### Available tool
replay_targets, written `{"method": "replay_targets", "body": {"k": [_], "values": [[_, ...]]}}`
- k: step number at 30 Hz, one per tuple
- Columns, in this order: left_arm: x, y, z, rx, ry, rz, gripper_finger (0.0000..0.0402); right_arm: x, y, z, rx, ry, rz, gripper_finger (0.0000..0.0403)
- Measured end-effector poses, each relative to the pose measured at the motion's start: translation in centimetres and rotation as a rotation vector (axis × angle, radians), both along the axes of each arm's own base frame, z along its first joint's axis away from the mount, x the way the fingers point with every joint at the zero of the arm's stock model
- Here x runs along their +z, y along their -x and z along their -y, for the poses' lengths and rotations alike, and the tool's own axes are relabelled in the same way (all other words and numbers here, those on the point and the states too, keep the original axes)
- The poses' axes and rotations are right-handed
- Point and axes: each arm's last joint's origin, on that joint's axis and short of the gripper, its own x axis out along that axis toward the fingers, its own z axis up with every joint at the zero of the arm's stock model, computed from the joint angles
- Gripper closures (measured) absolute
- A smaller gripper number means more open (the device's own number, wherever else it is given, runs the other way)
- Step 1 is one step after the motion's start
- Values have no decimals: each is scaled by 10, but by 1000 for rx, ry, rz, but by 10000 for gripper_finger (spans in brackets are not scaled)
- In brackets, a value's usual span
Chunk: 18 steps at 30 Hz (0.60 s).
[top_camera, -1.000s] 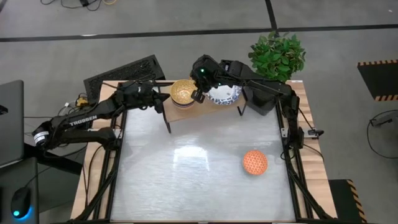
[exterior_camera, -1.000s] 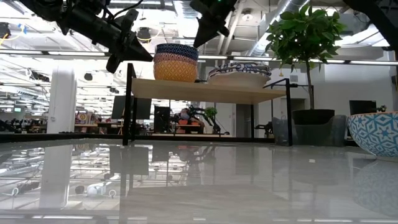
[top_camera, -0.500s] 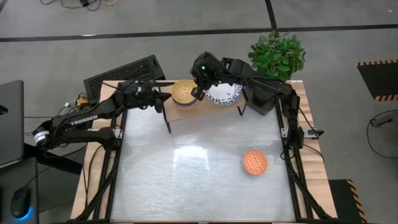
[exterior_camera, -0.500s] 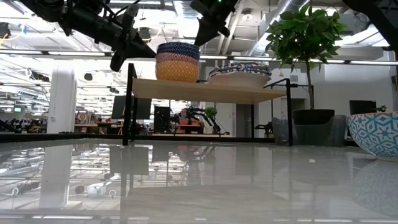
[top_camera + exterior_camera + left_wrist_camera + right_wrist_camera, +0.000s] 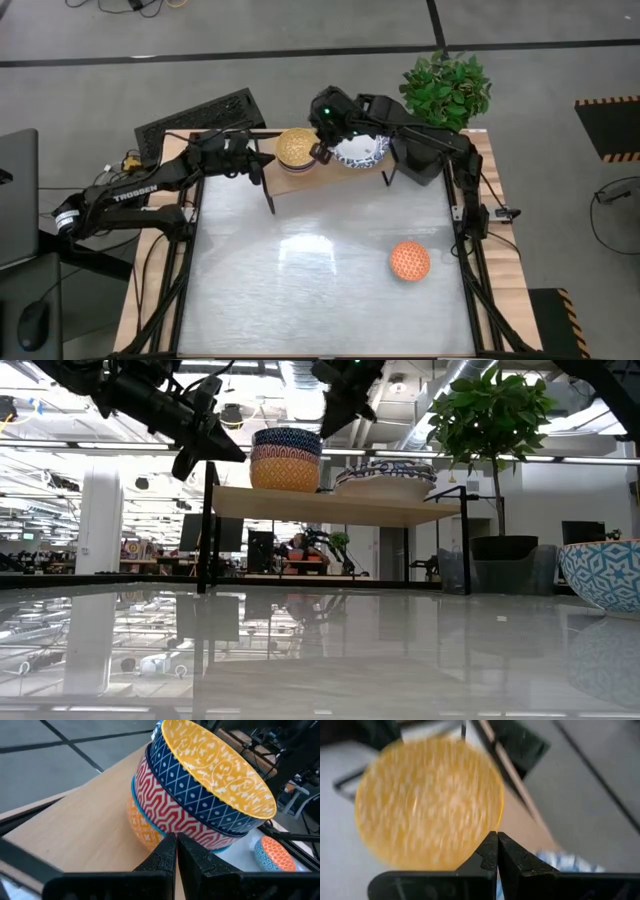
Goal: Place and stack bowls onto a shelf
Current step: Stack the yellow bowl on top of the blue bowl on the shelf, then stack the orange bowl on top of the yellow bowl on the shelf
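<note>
Shelf [image 5: 85, 820]: light wood board, matt, smooth, faint grain; thin black metal legs [image 5: 209, 530], matt. Stack of 3 small bowls [image 5: 200, 795]: glazed ceramic look, glossy, printed patterns outside; top bowl's inside yellow with white speckle. Wide white bowls [image 5: 385, 478]: glossy glaze, blue patterned rim. Orange-red bowl [image 5: 409, 260]: patterned, finish hard to tell. Table [image 5: 330, 650]: smooth, highly reflective top, mirrors the room. Left gripper [image 5: 176, 851] and right gripper [image 5: 497, 851]: dark matt plastic look.

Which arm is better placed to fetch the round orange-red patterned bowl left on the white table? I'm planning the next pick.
Right, probably: the orange-red patterned bowl lies on the right arm's side, though both shut grippers, right gripper and left gripper, are up at the light wooden shelf.
</note>
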Motion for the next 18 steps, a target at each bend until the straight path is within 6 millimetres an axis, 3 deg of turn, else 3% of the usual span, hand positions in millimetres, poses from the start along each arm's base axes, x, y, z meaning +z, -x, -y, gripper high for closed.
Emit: {"method": "replay_targets", "body": {"k": [5,10,14,18], "values": [[11,16,5,35,14,43,401,9,33,-26,-84,-140,-139,376],[22,40,19,52,58,95,401,9,51,-68,-235,-298,-262,365],[28,56,32,22,89,127,394,-3,50,-113,-173,-362,-312,335],[34,72,45,-18,109,176,359,-31,55,-154,-177,-388,-425,276]]}}
